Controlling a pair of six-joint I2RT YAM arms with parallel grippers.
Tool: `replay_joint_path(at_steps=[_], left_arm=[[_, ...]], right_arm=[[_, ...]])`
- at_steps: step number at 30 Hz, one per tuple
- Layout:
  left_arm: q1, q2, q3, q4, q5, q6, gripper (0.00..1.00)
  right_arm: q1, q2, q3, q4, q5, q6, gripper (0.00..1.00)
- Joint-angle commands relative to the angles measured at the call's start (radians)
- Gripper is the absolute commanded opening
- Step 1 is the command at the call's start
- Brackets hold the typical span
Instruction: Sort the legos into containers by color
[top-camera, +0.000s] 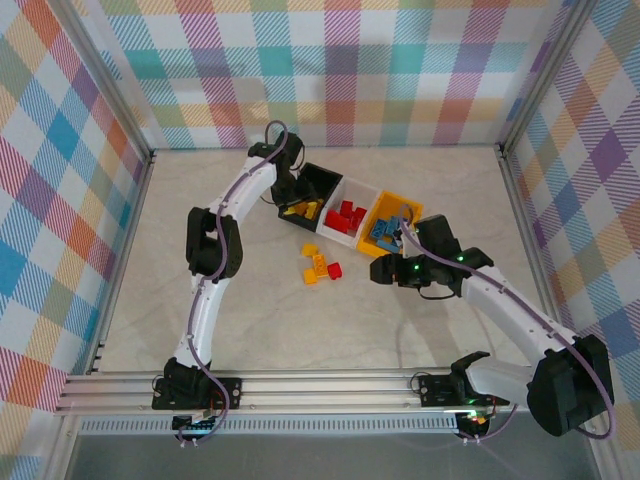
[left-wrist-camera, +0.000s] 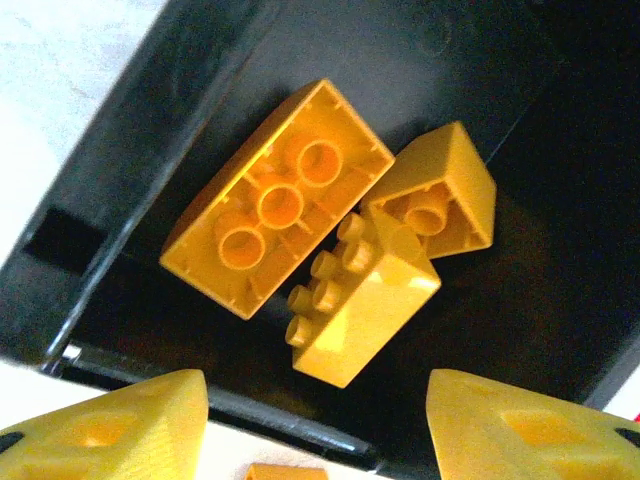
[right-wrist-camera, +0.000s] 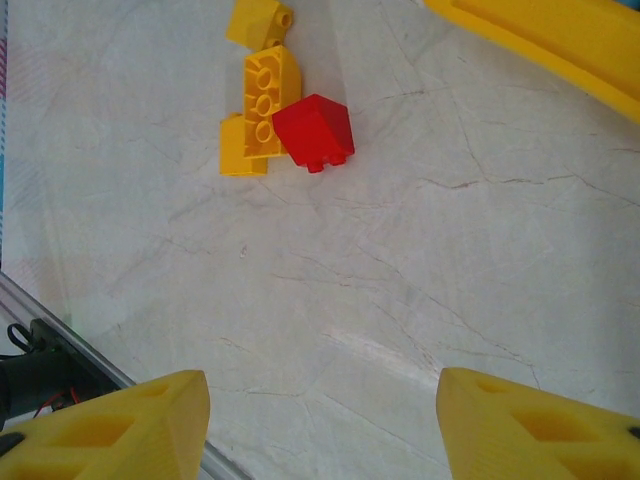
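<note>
Plaid-patterned walls (top-camera: 350, 70) close in a pale, marbled worktop (top-camera: 300, 330), and the three joined containers sit in a row at its far middle: a black bin (top-camera: 328, 175), a white bin (top-camera: 365, 190) and a yellow-orange bin (top-camera: 408, 208).

The sorting scheme shows in what each one holds. Yellow bricks (left-wrist-camera: 280, 200) lie in the black bin, red bricks (top-camera: 348, 215) in the white bin and blue bricks (top-camera: 388, 232) in the yellow-orange bin. Bin colour does not match brick colour; each bin simply takes one colour.

The left gripper (left-wrist-camera: 318, 420) hangs directly over the black bin with its jaws apart and nothing between them. Three yellow bricks lie jumbled on the bin floor below it, two of them upside down, which looks like a drop from above rather than careful placing.

The right gripper (right-wrist-camera: 322, 420) is held well above bare worktop, just in front of the yellow-orange bin, with its jaws also apart and empty. It faces the loose cluster (top-camera: 320, 265), well apart from it: several yellow pieces (right-wrist-camera: 262, 110) with one red brick (right-wrist-camera: 313, 131) touching them. That aim suggests it is lining up the next pick. The red brick probably belongs to the white bin, but because it touches the yellow pieces, a grasp could nudge them.
</note>
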Motion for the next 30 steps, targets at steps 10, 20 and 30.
replay_joint_path(at_steps=[10,20,30], left_arm=[[-0.007,-0.532,-0.647,0.139,-0.047,-0.018,0.67],[-0.017,-0.813,-1.101,0.236,-0.042,-0.103,0.70],[-0.016,-0.911,-1.203,0.223,-0.051,-0.106,0.72]], right_arm=[[0.156,0.198,0.103,-0.016,0.033,-0.082,0.66],[0.248,0.506,0.315,-0.046,0.110,-0.224,0.71],[0.247,0.726,0.515,-0.088,0.161,-0.301,0.68]])
